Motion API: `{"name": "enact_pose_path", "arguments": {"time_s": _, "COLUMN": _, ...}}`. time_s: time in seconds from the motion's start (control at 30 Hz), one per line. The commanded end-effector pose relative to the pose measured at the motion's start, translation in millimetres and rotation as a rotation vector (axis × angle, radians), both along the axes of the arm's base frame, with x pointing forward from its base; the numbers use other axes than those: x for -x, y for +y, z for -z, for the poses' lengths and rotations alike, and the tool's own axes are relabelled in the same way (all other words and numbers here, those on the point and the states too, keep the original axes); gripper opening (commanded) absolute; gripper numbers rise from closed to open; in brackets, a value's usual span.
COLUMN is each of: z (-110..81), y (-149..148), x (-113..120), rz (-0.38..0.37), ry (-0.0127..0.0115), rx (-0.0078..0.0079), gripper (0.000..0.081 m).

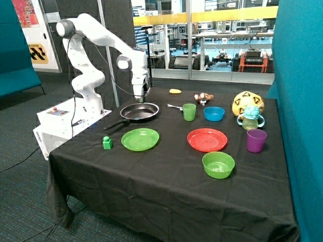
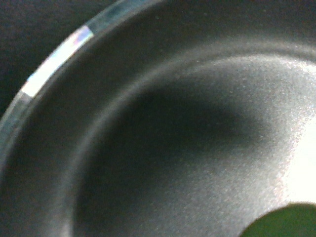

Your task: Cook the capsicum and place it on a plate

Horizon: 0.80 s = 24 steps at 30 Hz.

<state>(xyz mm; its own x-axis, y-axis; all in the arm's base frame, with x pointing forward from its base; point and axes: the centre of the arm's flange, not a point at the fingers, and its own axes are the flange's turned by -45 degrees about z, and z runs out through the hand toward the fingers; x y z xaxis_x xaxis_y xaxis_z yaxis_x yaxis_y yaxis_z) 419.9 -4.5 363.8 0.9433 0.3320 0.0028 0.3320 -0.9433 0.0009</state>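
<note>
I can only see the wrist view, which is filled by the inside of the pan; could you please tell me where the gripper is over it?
Observer: The gripper hangs low over the pan, at the rim farthest from the table's front edge.
Operator: Thank you. Where is the plate from there?
Observer: The lime-green plate lies just beside the pan, toward the front edge, with nothing on it.
Operator: And which way does the pan's handle point?
Observer: Towards the green block, on the robot base's side of the table.
</note>
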Motion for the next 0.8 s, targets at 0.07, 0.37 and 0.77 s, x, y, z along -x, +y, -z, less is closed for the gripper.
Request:
{"name": "enact_pose_path", "arguments": {"time_s": 0.07, "z": 21.2, "y": -11, "x": -8, "rz": 0.002, "ry": 0.0030, "rx": 0.0001, "gripper": 0.0000}}
{"name": "enact_pose_path", "arguments": {"time_s": 0.37, "z": 34.9, "y": -4, "x": -7, "rz": 0.021, "ry": 0.0030, "rx": 0.0001, "gripper": 0.0000}}
{"name": "enact_pose_path", "arguments": {"time_s": 0.77, "z": 52.0, "y": -4, "x": 3, "rz": 0.025, "ry": 0.0030, "rx": 0.0001, "gripper": 0.0000}}
